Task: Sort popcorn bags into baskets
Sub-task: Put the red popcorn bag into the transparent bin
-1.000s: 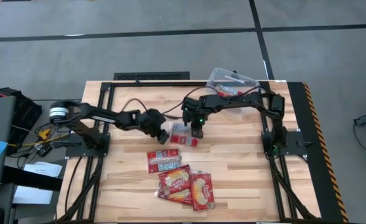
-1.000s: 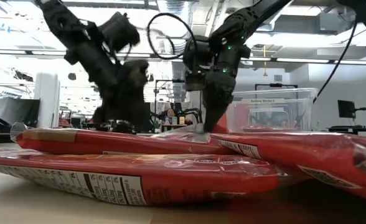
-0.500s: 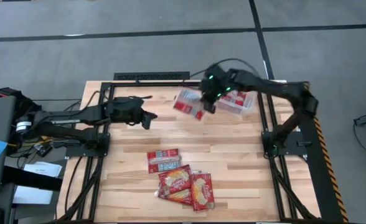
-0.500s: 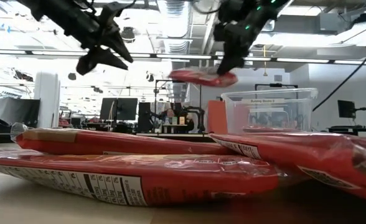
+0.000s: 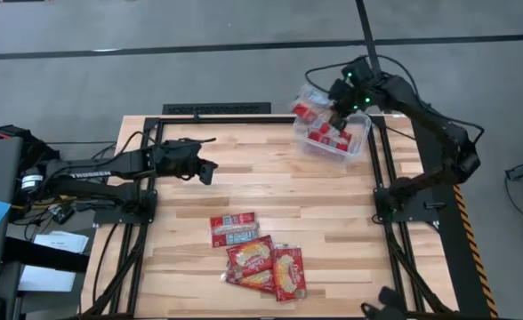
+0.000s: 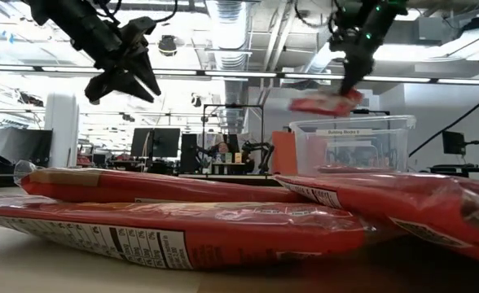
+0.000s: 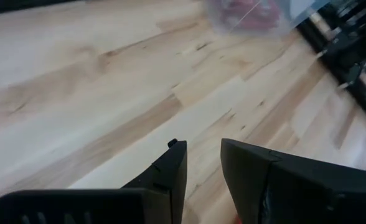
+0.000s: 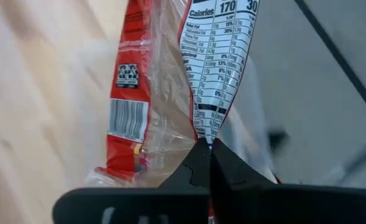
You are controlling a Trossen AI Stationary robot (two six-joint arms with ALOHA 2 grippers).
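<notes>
Where right hand (image 8: 209,144) pinches: red packet (image 8: 217,56), white nutrition panel.

Light wood plank table (image 5: 333,222) with black frame rails, grey floor (image 5: 199,76) around it. Cables, papers (image 5: 52,253) piled off one side. Monitors (image 6: 154,142) way back in the room.

In the low view, the near popcorn bags (image 6: 182,232) run off the frame's edges and hide most of the bench behind them. The held packet (image 6: 325,102) is blurred. In the left wrist view, the clear tub (image 7: 251,14) is blurred and cut off.
</notes>
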